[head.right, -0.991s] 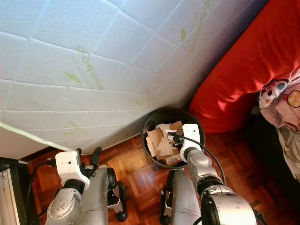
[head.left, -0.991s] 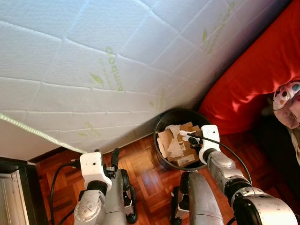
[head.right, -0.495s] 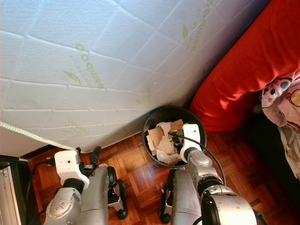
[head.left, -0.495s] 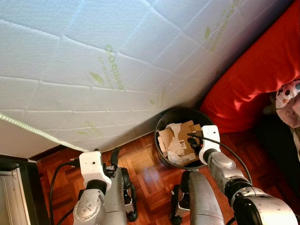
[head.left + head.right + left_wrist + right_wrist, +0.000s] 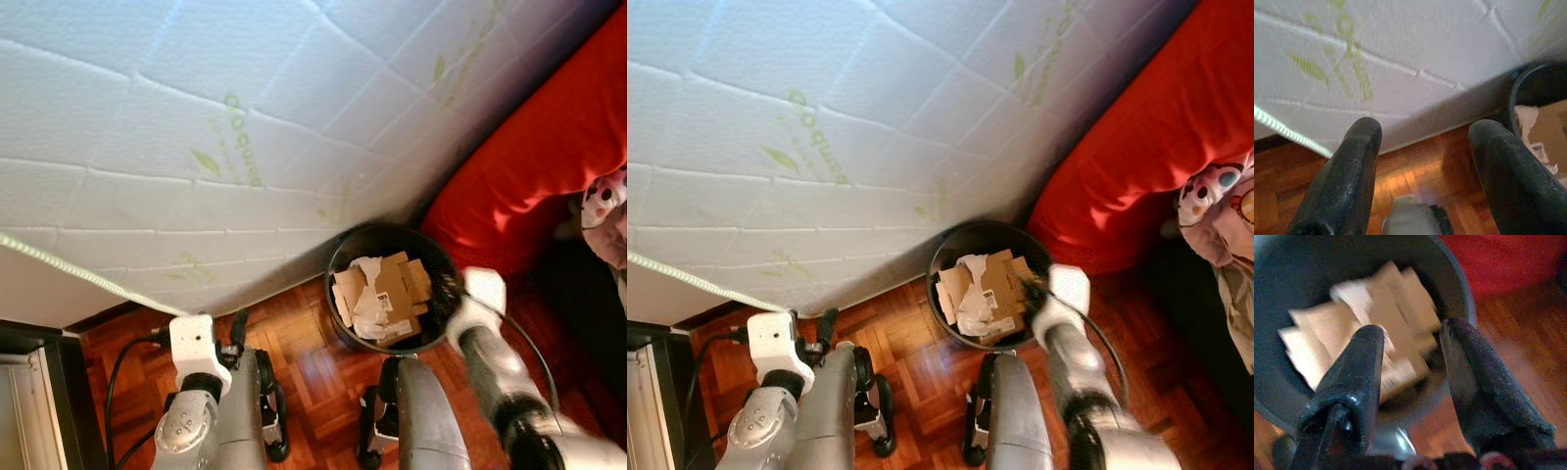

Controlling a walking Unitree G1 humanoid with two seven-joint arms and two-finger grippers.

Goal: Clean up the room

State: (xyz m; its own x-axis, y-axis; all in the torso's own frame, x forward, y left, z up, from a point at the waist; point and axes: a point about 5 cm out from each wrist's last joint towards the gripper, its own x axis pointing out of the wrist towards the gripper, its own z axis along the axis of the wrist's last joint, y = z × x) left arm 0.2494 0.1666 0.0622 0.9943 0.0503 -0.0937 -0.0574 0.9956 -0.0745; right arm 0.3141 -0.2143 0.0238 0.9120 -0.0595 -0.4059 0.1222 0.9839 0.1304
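1. Two pincers are before you; take the bin (image 5: 392, 299) as your landmark, a round black one standing on the wood floor (image 5: 304, 343).
2. Inside the bin you see cardboard scraps (image 5: 397, 284) and a crumpled white paper (image 5: 367, 304).
3. Your right pincer (image 5: 1413, 367) hangs at the bin's right rim, blurred in the head views. Its wrist view looks down into the bin, with the two fingers (image 5: 1356, 372) spread apart and nothing between them.
4. Your left pincer (image 5: 1422, 161) is well to the left of the bin, low over the floor. Its fingers (image 5: 1347, 176) stand wide apart, holding nothing.
5. Behind the bin a white quilted mattress (image 5: 196, 117) with green print leans, its lower edge just beside the bin's rim.
6. To the bin's right lies a red cushion (image 5: 529, 166), and beyond it a patterned cloth (image 5: 607, 206).
7. A white braided trim (image 5: 78, 274) runs along the mattress's edge, far left of the bin.
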